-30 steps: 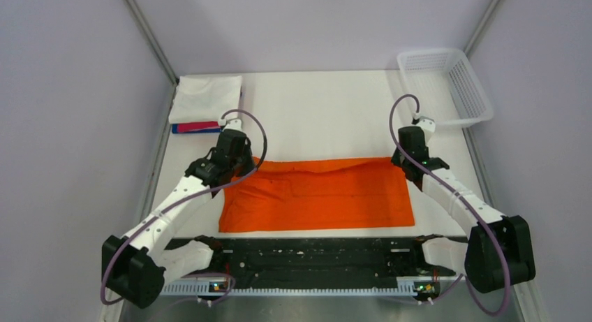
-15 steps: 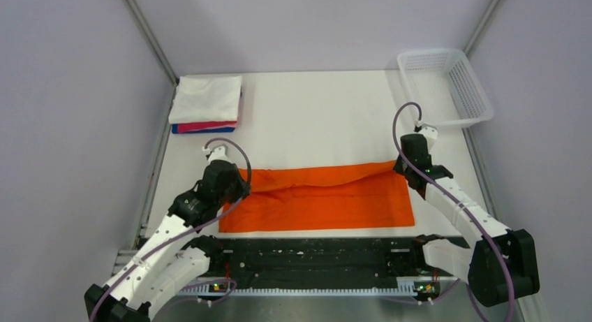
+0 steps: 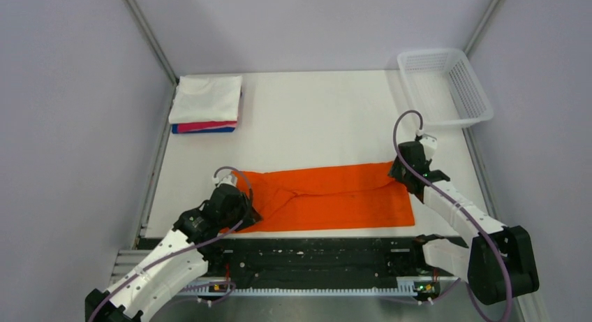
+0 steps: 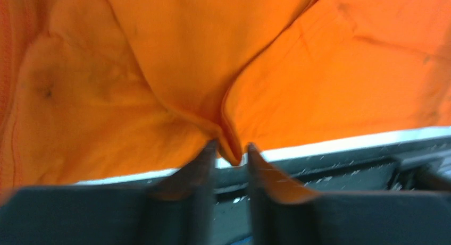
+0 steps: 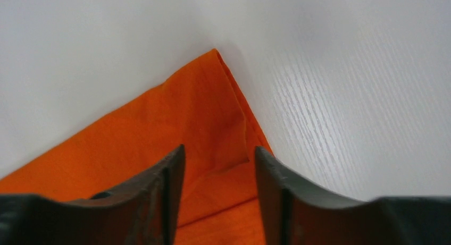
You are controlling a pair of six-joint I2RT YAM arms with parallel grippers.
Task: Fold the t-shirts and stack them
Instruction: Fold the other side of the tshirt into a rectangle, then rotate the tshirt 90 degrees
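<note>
Lengthwise fold in hand: the orange t-shirt (image 3: 335, 200) lies along the table's (image 3: 321, 119) near edge; the left gripper (image 4: 230, 149) is letting go of its left corner; the right gripper (image 5: 218, 154) straddles the far-right corner, fingers (image 5: 165, 186) spread; next, probably lay it flat.

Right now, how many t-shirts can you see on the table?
4. The orange t-shirt lies partly folded at the near middle. Three are stacked in the far left corner: white t-shirt on top, pink-red t-shirt beneath, blue t-shirt lowest. More may be hidden in between.
</note>
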